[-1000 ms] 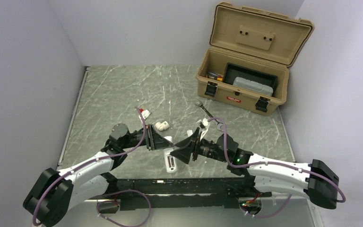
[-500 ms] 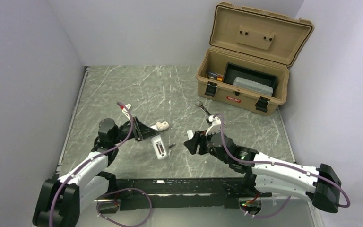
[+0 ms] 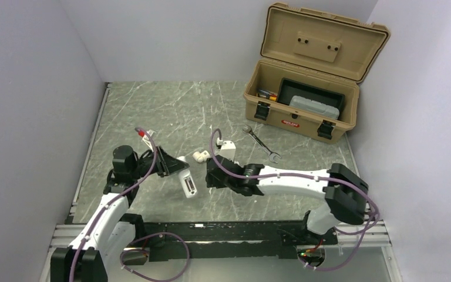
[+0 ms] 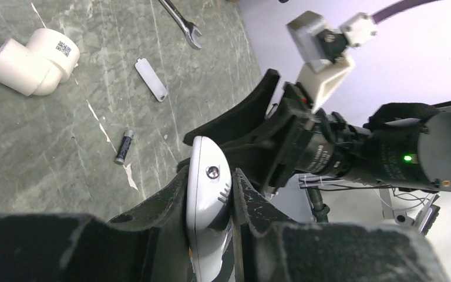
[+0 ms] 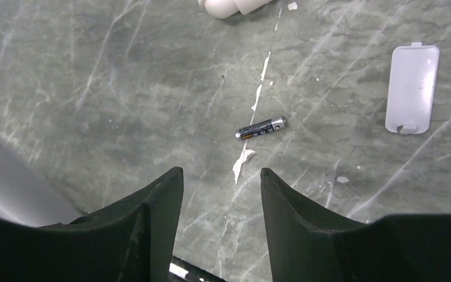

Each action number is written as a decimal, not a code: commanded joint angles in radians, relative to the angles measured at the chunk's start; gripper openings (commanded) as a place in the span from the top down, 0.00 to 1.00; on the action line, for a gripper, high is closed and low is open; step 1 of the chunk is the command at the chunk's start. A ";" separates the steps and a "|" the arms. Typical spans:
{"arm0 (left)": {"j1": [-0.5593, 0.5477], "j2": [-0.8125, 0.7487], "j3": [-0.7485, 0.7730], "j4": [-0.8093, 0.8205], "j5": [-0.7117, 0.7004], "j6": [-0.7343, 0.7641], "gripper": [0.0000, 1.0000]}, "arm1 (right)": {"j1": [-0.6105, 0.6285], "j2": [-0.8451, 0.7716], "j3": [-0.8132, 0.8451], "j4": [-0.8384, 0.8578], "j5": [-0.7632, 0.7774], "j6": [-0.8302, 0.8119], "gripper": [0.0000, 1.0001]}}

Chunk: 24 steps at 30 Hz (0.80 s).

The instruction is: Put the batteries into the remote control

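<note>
My left gripper [image 4: 211, 173] is shut on the white remote control [image 4: 207, 194], clamping its end and holding it tilted above the table; it shows in the top view as the remote control [image 3: 188, 187] below the left gripper [image 3: 178, 169]. One slim dark battery [image 5: 261, 127] lies loose on the table, ahead of my right gripper [image 5: 222, 176], which hangs open above the surface with nothing between its fingers. The left wrist view shows the same battery [image 4: 123, 145]. In the top view the right gripper [image 3: 211, 176] sits just right of the remote and hides the battery.
The white battery cover [image 5: 411, 88] lies right of the battery. A white pipe fitting [image 3: 199, 156] and a silver wrench [image 3: 260, 143] lie farther back. An open tan toolbox [image 3: 305, 100] stands at the back right. Walls close in both sides.
My left arm drew back to the left, carrying the remote. The right arm came down to a spot above the battery, and its jaws narrowed somewhat.
</note>
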State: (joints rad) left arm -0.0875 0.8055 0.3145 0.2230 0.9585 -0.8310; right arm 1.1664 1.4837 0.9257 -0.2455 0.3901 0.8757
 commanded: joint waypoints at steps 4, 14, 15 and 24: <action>0.053 -0.053 0.037 -0.058 0.066 0.058 1.00 | -0.006 0.145 0.131 -0.160 0.039 0.194 0.46; 0.086 -0.070 0.044 -0.083 0.103 0.079 1.00 | -0.052 0.247 0.150 -0.189 0.012 0.389 0.49; 0.086 -0.071 0.041 -0.078 0.107 0.077 1.00 | -0.056 0.244 0.138 -0.183 0.015 0.407 0.50; 0.098 -0.071 0.001 0.000 0.143 0.026 1.00 | -0.073 0.260 0.152 -0.188 0.045 0.442 0.53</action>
State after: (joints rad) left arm -0.0071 0.7429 0.3145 0.1497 1.0508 -0.7834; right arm 1.0935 1.7351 1.0428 -0.4141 0.4129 1.2804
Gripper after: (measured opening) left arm 0.292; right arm 0.468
